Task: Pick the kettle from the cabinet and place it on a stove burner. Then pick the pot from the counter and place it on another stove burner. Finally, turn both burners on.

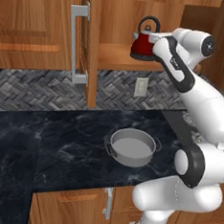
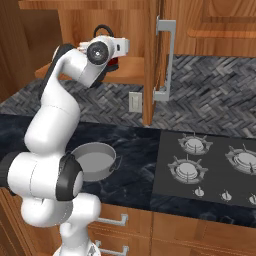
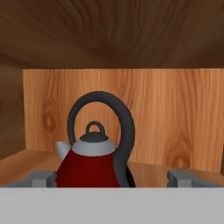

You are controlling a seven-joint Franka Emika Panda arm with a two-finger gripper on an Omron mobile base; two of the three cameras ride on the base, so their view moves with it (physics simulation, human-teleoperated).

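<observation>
The dark red kettle [image 1: 143,44] with its black loop handle stands on the shelf of the open cabinet [image 1: 118,11]. The cabinet door [image 1: 93,50] is swung out, showing its long grey bar handle [image 1: 76,43]. In the hand view my gripper [image 3: 113,178] is open and level with the kettle [image 3: 89,164]. Its fingertips [image 3: 43,178] stand wide on either side of the kettle, which sits a little left of middle, not gripped. The grey steel pot [image 1: 131,147] rests on the black counter [image 1: 43,146] below. The burners [image 2: 187,170] lie on the cooktop at the right.
The cabinet's roof and back wall [image 3: 175,113] close in around the hand. The open door edge [image 2: 150,65] hangs between the shelf and the cooktop [image 2: 165,187]. Small knobs [image 2: 199,191] line the cooktop's front. A wall outlet [image 1: 140,87] sits on the tiled backsplash.
</observation>
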